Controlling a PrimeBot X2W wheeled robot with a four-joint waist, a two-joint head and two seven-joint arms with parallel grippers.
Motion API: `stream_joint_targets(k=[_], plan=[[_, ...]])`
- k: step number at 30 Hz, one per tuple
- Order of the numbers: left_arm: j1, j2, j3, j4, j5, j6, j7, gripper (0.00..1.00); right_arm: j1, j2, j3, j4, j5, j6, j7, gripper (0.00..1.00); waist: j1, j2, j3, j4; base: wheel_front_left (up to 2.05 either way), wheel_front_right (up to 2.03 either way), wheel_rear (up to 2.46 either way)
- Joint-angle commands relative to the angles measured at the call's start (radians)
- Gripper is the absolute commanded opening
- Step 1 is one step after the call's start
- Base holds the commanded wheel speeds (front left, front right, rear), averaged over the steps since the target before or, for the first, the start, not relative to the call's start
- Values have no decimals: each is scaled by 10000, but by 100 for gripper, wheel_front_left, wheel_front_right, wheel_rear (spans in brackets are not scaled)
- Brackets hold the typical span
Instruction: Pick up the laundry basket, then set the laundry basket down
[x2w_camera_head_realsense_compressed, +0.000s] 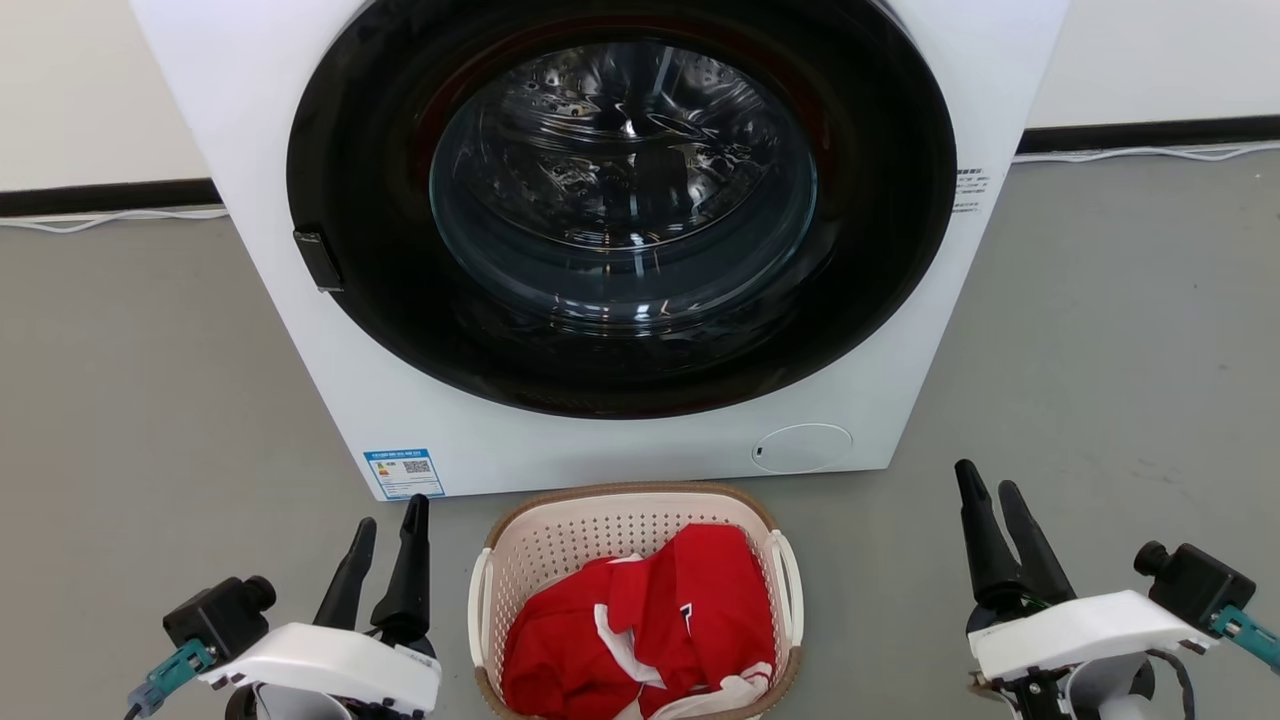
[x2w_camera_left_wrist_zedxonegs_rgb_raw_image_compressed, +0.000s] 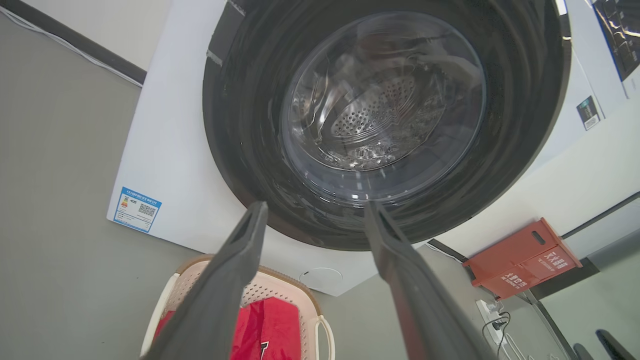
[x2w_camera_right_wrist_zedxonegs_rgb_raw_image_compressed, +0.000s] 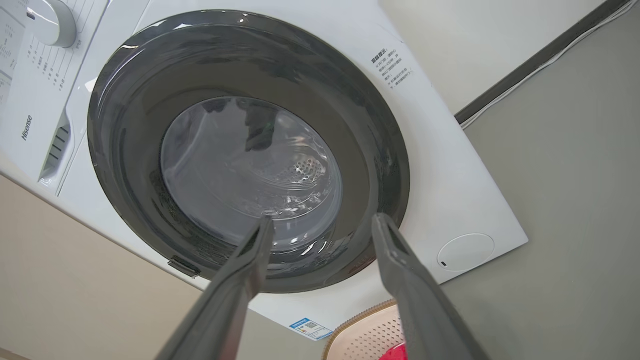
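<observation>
Laundry basket (x2w_camera_head_realsense_compressed: 570, 550) handling has not begun, judging by how things lie. Grey floor (x2w_camera_head_realsense_compressed: 120, 380) spreads across the room, and on it stands a white washer (x2w_camera_head_realsense_compressed: 250, 150) with its big round dark door (x2w_camera_head_realsense_compressed: 620, 190) shut. Just in front of the washer, low and centred in the head view, the cream basket sits flat on the floor. It is close to the machine's base, though I cannot tell whether they touch. A red and white garment (x2w_camera_head_realsense_compressed: 640, 630) lies crumpled inside it. The left gripper (x2w_camera_head_realsense_compressed: 390, 515) hovers to the basket's left and the right gripper (x2w_camera_head_realsense_compressed: 988, 482) to its right, the right one farther off. Both point toward the washer, fingers spread apart, holding nothing and clear of the basket. The two white loop handles (x2w_camera_head_realsense_compressed: 793, 590) on the basket's sides are free. So both parts are left: taking hold and lifting, probably by those handles or the rim, then setting the basket down again.
</observation>
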Motion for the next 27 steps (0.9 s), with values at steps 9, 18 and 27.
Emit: stream_joint_targets(k=[9,18,27], plan=[[-574,106,64,-377,1171,75,-349,100,-531,-12,186,-399,-1152,54,-445,100,0,0,46,1,0,0,0],[-647,119,-14,-434,2189,103,-614,100,-612,-1,259,-402,-2294,60,-709,100,0,0,113,-8,0,0,0],[-677,131,-61,-413,3192,122,-878,100,-648,24,323,-465,-3387,65,-974,100,0,0,110,-17,0,0,0]])
